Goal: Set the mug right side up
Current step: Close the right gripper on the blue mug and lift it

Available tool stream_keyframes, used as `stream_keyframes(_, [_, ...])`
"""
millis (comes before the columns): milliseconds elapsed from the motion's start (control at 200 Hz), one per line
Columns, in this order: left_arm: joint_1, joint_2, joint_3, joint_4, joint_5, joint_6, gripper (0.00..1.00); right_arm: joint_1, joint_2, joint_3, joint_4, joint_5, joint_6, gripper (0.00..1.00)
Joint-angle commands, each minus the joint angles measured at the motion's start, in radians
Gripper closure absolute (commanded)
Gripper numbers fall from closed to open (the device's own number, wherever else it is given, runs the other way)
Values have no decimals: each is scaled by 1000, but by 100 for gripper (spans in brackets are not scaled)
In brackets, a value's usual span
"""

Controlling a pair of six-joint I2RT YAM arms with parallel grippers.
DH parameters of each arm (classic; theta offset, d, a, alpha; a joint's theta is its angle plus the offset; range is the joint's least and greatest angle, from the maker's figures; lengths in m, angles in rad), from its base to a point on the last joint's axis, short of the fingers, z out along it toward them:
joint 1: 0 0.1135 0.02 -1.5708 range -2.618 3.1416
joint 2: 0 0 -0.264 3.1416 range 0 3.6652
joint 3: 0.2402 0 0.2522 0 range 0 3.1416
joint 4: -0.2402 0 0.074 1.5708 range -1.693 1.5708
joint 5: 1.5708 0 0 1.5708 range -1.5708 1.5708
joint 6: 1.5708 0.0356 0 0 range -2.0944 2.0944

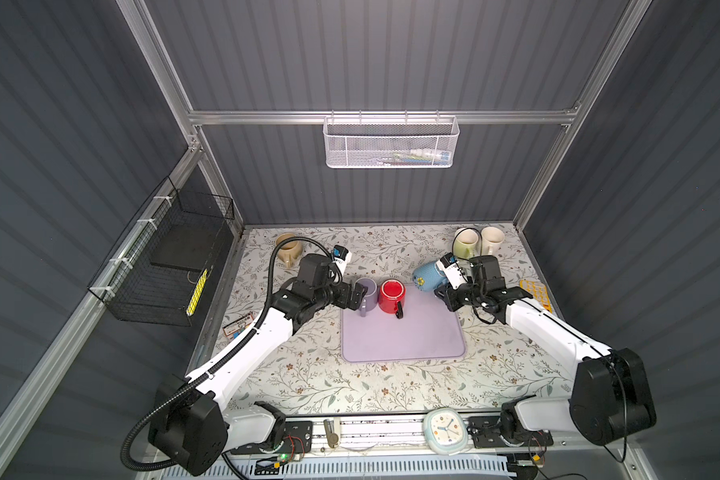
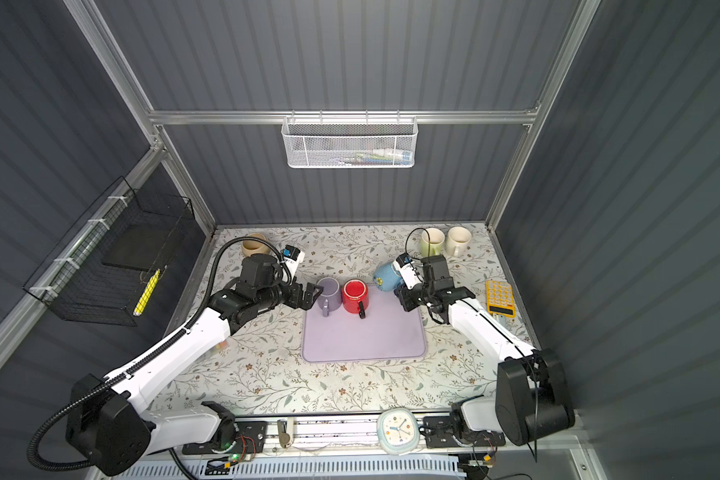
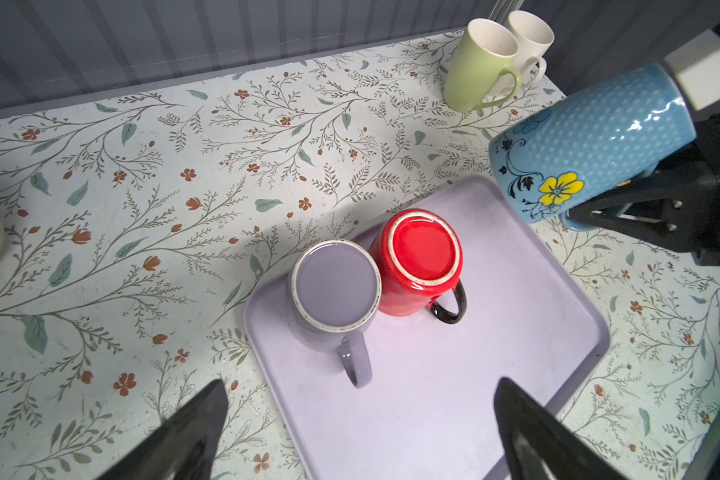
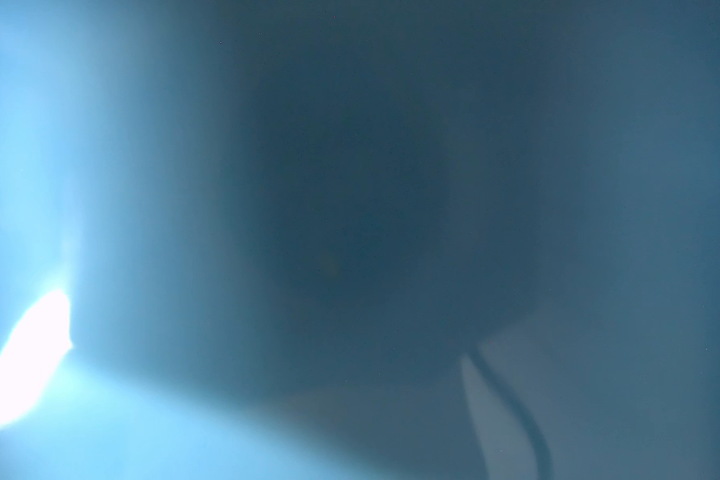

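Note:
A blue dotted mug (image 1: 425, 277) with a yellow flower hangs on its side above the mat's far right corner, base toward the middle. My right gripper (image 1: 440, 291) is shut on it at the handle side (image 3: 568, 222). The right wrist view is filled by the blurred blue mug (image 4: 350, 208). A purple mug (image 1: 366, 293) and a red mug (image 1: 391, 293) stand upside down, touching, on the lilac mat (image 1: 404, 336). My left gripper (image 1: 352, 297) is open just left of the purple mug (image 3: 335, 286), holding nothing; its jaws are short of the mug.
A green mug (image 1: 465, 243) and a white mug (image 1: 491, 239) stand upright at the back right. A beige mug (image 1: 287, 247) sits at the back left. A yellow calculator (image 2: 499, 297) lies at the right edge, a clock (image 1: 443, 430) at the front rail.

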Motion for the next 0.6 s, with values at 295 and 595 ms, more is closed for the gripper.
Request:
stream_keyframes(295, [6,28,9,83,98,-46,0,-19,-125,-91,297,-156,165,98])
stream_keyframes(595, [6,41,4,179,186,-113,0,-25,-132,-119,436,-244,250,98])
